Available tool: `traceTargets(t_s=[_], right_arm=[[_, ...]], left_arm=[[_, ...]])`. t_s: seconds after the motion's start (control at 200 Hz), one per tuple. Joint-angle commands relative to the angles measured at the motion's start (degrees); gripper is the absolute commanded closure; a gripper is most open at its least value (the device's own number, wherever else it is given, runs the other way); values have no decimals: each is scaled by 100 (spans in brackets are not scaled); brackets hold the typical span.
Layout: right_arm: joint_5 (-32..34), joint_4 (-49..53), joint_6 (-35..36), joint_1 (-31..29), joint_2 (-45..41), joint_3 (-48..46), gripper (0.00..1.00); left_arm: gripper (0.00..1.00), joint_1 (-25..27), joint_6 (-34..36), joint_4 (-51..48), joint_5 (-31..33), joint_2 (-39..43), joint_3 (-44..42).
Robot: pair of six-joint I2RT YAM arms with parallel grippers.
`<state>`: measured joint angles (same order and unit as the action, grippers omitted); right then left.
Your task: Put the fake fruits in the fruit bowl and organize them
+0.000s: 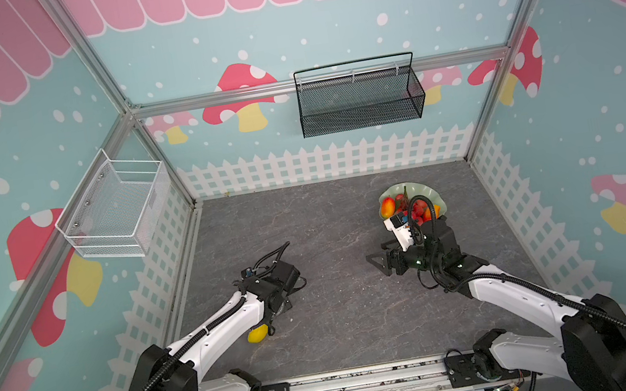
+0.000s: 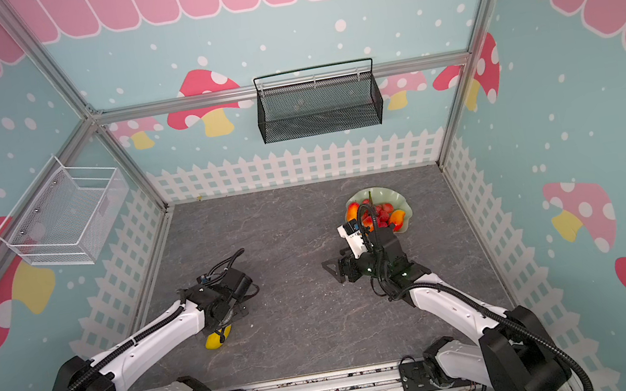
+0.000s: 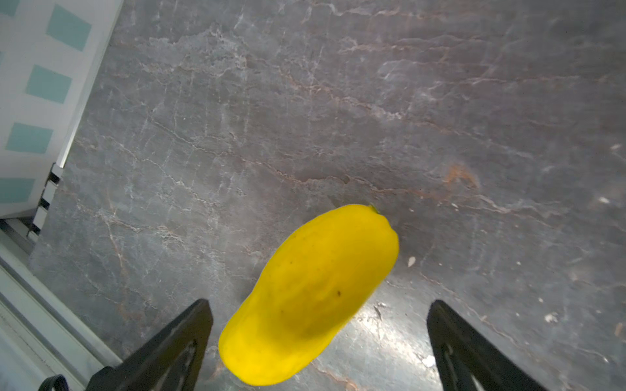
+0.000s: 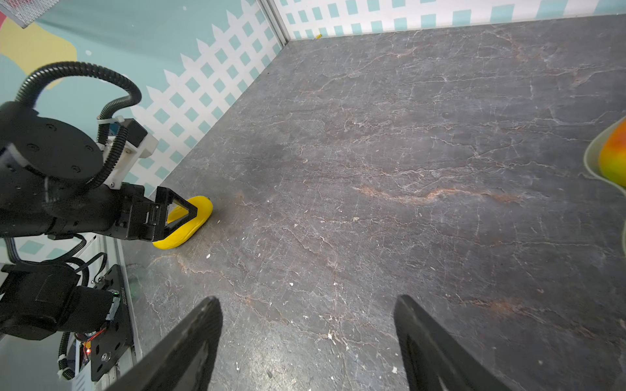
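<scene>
With the left tool (image 3: 320,303) spread apart astride the slick yellow fruit (image 3: 311,291) near the desk's (image 3: 338,101) front-left corner, an off-centre squeeze could squirt it out of reach.

Grey marbled tabletop (image 1: 343,326), teal mushroom-print walls (image 1: 321,35), black mesh basket (image 1: 360,101), white wire basket (image 1: 116,213)
</scene>
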<state>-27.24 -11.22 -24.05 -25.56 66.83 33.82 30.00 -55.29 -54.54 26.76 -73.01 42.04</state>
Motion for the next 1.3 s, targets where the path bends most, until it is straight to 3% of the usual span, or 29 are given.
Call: traceTargets(t_s=[0.0,0.165,0.38,0.515,0.655,0.801,1.001,1.171,1.296], right_arm=[[31,-116,-37,-19,44,-25,17],[48,-68,-21,-19,172,79,17],[206,82,-19,-19,269,147,17],[222,156,-3,-19,343,187,17],[287,276,54,-19,366,212,17],[432,399,81,-17,364,228,17],[1075,871,33,1,542,335,18],[1207,797,-160,73,659,302,18],[1207,747,-212,134,841,417,17]], left_arm=[[1,-268,-64,368,-487,86,-343],[4,-337,168,920,-1038,-101,-482],[34,61,341,1902,-1444,-409,-347],[47,468,435,2354,-1507,-1177,259],[53,883,589,2747,-1559,-2137,1133],[54,1331,686,3078,-1652,-2901,2099],[52,1543,609,3474,-2309,-3804,3006],[31,1562,661,3808,-2499,-3783,2967],[21,1562,971,4117,-2526,-3419,2711]])
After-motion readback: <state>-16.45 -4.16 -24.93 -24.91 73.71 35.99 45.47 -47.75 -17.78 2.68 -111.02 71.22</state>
